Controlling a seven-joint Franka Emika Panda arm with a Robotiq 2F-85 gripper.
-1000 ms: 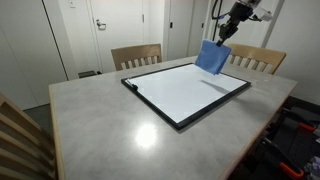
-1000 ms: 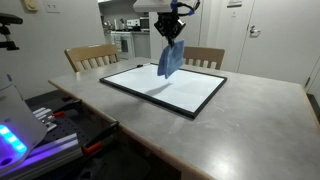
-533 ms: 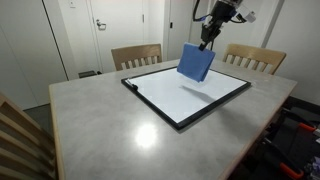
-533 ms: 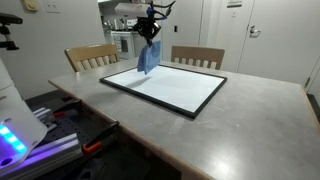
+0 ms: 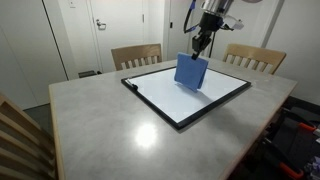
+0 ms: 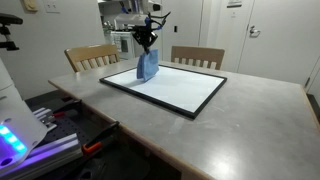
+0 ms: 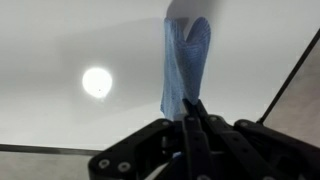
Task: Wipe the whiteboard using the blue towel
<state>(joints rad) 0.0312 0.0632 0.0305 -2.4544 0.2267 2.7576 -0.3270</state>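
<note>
The whiteboard [image 5: 190, 95] lies flat on the table, black-framed, also in the other exterior view [image 6: 170, 88]. My gripper [image 5: 200, 50] is shut on the top of the blue towel [image 5: 190, 72], which hangs down with its lower edge at or just above the board's middle. In the other exterior view the gripper [image 6: 146, 44] holds the towel [image 6: 148, 68] over the board, left of its middle. In the wrist view the towel [image 7: 185, 65] hangs away from the closed gripper [image 7: 192, 108] over the white board surface [image 7: 90, 60].
The grey table [image 5: 110, 125] carries the board. Wooden chairs stand behind it [image 5: 136, 56] [image 5: 255, 58] and one at the near left [image 5: 20, 140]. Doors and a wall lie behind. Equipment sits beside the table [image 6: 20, 135].
The gripper has carried the towel leftward to the board's middle and lowered it toward the board surface.
</note>
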